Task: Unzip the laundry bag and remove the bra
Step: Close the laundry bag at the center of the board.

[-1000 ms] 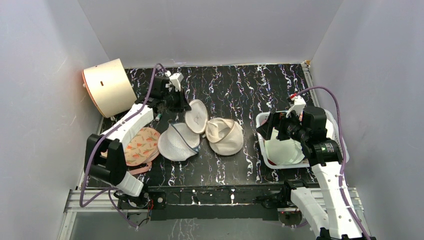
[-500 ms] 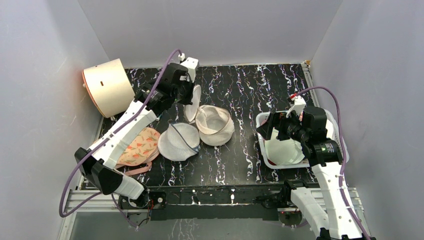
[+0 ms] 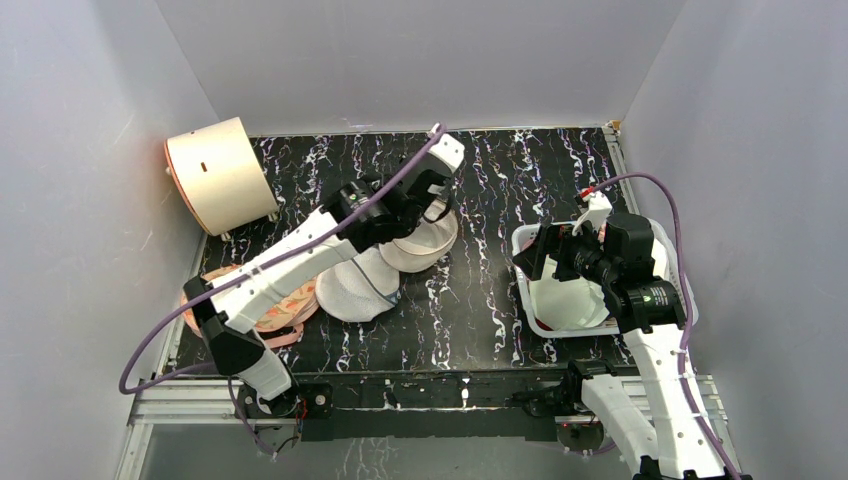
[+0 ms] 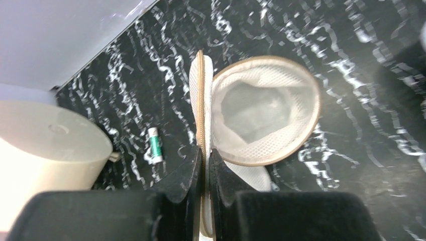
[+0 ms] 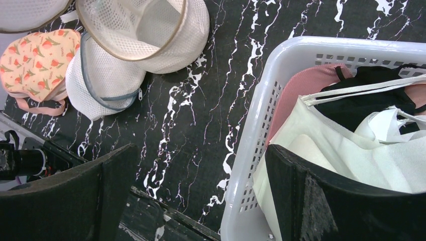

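The laundry bag (image 4: 261, 115) is gaping open, the left gripper (image 4: 205, 156) pinching its zipped-off flap edge tight; the right gripper (image 5: 201, 191) is hanging wide open, empty, above the basket (image 5: 249, 130) rim.

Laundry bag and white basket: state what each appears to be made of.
The laundry bag: soft cream mesh fabric, matte. An open weave shows on its walls, and a tan tape binding runs around the rim. The basket: probably moulded white plastic, smooth with a slight sheen. Its rigid wall is pierced by rows of slots.
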Robot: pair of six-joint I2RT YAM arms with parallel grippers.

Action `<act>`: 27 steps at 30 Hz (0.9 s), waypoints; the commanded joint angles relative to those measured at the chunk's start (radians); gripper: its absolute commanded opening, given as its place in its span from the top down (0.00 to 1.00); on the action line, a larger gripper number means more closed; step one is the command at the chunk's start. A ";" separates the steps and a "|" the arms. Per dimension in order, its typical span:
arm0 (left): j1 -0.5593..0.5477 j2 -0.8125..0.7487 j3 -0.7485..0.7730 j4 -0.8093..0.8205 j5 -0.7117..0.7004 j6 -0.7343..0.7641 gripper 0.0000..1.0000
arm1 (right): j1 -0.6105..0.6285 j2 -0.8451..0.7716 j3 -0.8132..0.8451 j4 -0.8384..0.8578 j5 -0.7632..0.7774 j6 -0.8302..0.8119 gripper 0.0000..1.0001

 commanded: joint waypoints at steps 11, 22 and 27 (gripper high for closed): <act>0.002 0.109 -0.136 0.097 -0.005 -0.025 1.00 | 0.004 -0.016 0.005 0.058 0.020 0.004 0.02; 0.004 0.318 -0.136 0.192 0.188 -0.137 0.95 | 0.004 -0.029 0.003 0.058 0.023 0.005 0.02; 0.005 0.379 -0.146 0.246 0.226 -0.148 0.92 | 0.004 -0.031 0.003 0.058 0.022 0.005 0.02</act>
